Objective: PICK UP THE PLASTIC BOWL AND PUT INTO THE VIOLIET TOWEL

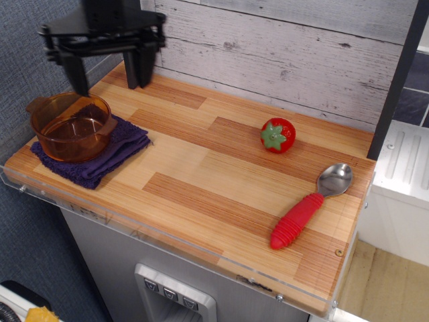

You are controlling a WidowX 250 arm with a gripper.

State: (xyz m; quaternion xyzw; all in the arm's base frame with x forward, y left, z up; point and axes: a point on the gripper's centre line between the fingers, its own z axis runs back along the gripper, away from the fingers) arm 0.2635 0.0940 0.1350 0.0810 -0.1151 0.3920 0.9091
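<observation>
The amber plastic bowl [70,125] sits upright on the folded violet towel [100,155] at the left end of the wooden table. My gripper [110,75] hangs above the table's back left, up and to the right of the bowl, clear of it. Its two black fingers [74,72] stand wide apart and hold nothing.
A red strawberry toy [277,135] lies right of centre. A spoon with a red ribbed handle [310,206] lies near the right front edge. A dark post [134,60] stands at the back left, a wooden wall [281,47] behind. The table's front edge [167,241] drops off.
</observation>
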